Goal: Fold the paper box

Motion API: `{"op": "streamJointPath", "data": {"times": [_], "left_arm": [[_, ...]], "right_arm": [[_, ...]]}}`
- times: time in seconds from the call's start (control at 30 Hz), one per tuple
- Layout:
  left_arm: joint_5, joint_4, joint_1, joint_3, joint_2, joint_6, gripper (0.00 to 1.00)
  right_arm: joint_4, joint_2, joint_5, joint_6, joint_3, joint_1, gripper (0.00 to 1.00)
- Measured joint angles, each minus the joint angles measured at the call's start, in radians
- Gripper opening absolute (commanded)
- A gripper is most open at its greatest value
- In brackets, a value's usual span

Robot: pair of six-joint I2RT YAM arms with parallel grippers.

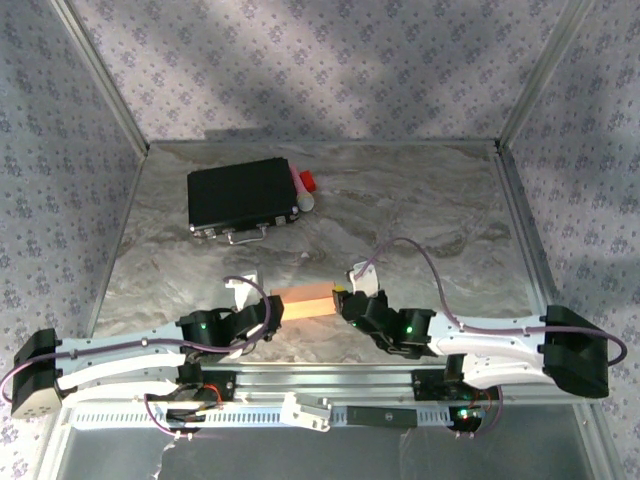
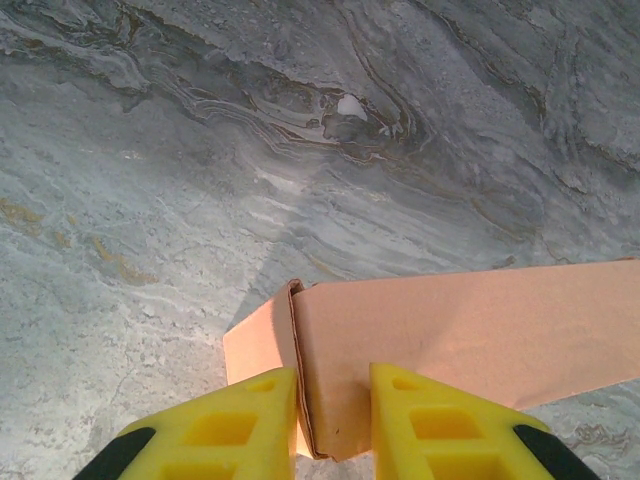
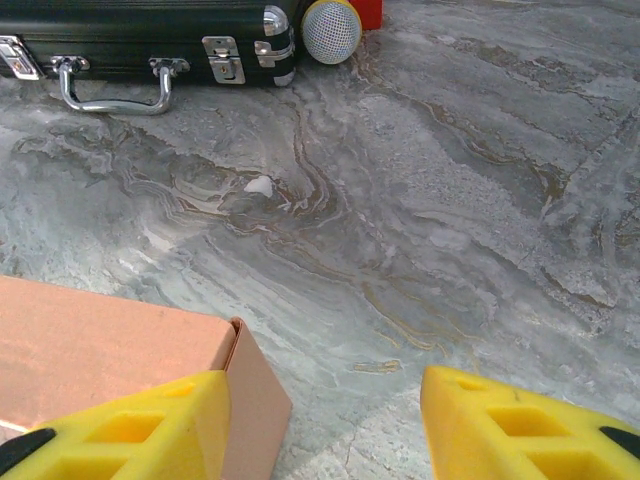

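The paper box (image 1: 303, 300) is a small salmon-orange carton lying on the marble table (image 1: 420, 210) near the front, between my two grippers. My left gripper (image 1: 268, 308) holds its left end. In the left wrist view the yellow fingers (image 2: 235, 425) are shut on the box's end corner (image 2: 345, 400), and the long side (image 2: 470, 330) runs off to the right. My right gripper (image 1: 345, 300) stands open at the box's right end. In the right wrist view its left finger (image 3: 140, 430) lies over the box's end (image 3: 255, 400), while the other finger (image 3: 520, 425) is apart over bare table.
A black flat case (image 1: 243, 195) with a metal handle (image 3: 110, 95) lies at the back left. A red object (image 1: 306, 181) and a round mesh-headed thing (image 3: 331, 30) rest beside its right end. Patterned walls enclose the table.
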Motion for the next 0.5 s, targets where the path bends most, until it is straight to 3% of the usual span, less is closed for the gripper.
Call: {"op": "streamJointPath", "data": {"times": [0.37,0.5], "left_arm": [[-0.015,-0.003,0.0,0.006,0.008,0.0,0.23],[-0.018,-0.003,0.0,0.006,0.007,0.0,0.23]], "right_arm": [[-0.068,0.114,0.045,0.104,0.016,0.019,0.52],[-0.131,0.103,0.047,0.138,0.018,0.019,0.61]]}}
